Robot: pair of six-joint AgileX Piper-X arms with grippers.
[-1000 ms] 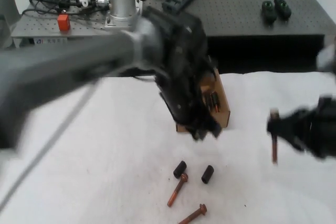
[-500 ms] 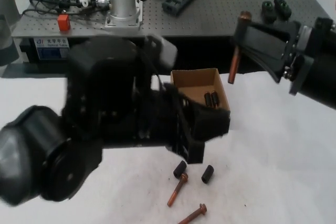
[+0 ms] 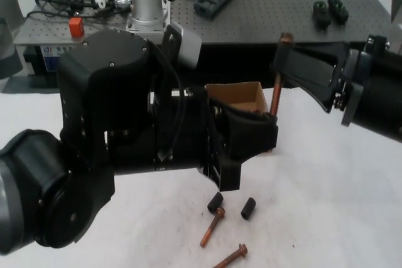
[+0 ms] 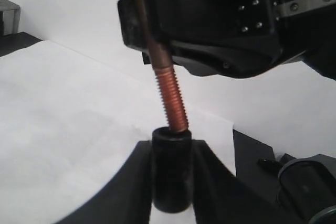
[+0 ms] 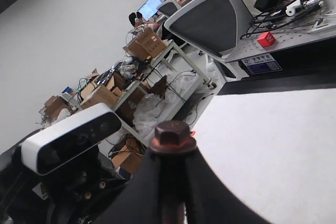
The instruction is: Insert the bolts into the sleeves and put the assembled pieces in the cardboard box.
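Your left tool (image 4: 172,153) is clamped on a black sleeve (image 4: 171,182) and holds it upright with its mouth facing up. Your right tool (image 5: 170,161) grips a copper-coloured bolt (image 4: 164,82) just below its hex head, and the shank hangs down at a slight tilt. The bolt's threaded tip sits right at the sleeve's mouth. You cannot tell from these views whether it has entered or only touches the rim.

In the high view the bolt and sleeve meet at the right edge of the cardboard box (image 3: 235,87), whose front is hidden behind your left arm. The box stands on the white cloth (image 3: 326,186) that covers the tabletop.

On the cloth, nearer the camera than the box, two loose sleeves (image 3: 249,208) lie close together. Two loose bolts (image 3: 212,227) lie flat just in front of them, and the head of one is just beside the left-hand sleeve.
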